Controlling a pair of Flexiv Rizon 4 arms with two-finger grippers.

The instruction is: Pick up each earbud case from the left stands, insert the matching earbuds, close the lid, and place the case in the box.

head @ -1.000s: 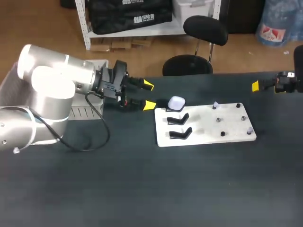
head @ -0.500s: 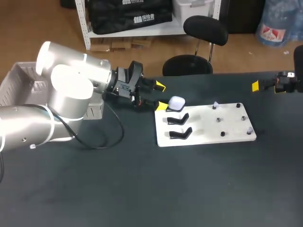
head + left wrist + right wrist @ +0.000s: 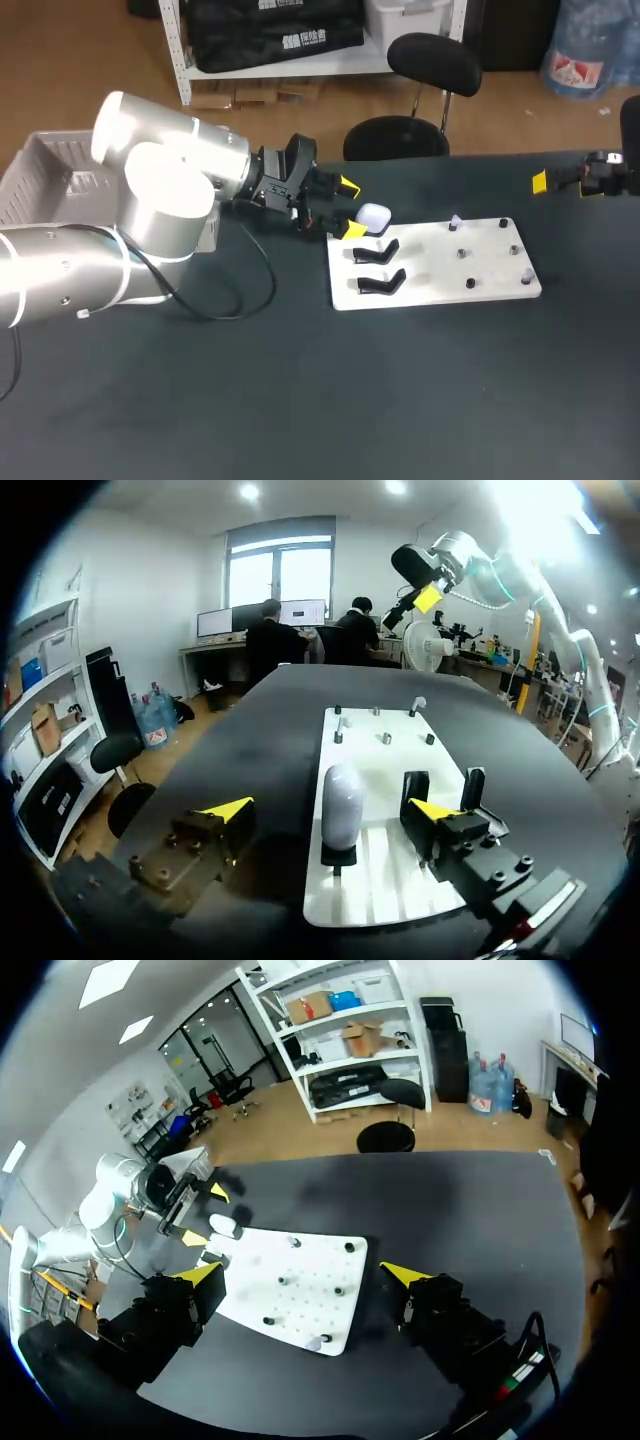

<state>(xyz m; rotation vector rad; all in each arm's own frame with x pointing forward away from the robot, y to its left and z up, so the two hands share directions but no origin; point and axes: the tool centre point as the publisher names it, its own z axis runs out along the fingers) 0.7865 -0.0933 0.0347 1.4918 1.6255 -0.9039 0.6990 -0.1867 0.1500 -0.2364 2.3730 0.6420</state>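
White earbud case (image 3: pixel 373 217) upright on stand at far-left corner of white board (image 3: pixel 440 290). Just ahead of left gripper (image 3: pixel 351 208), jaws wide open, no contact. Right gripper (image 3: pixel 302 1274) at table's far-right edge, jaws spread, holding nothing.

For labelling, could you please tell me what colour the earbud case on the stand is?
White case; left wrist view.

No text, label or number can be read anywhere

Dark table (image 3: pixel 300 400), wooden floor (image 3: pixel 100 50), white shelving (image 3: pixel 350 1060), black office chair (image 3: pixel 432 62), bright window (image 3: pixel 280 575), ceiling lights (image 3: pixel 250 492), perhaps water jugs (image 3: pixel 490 1085).
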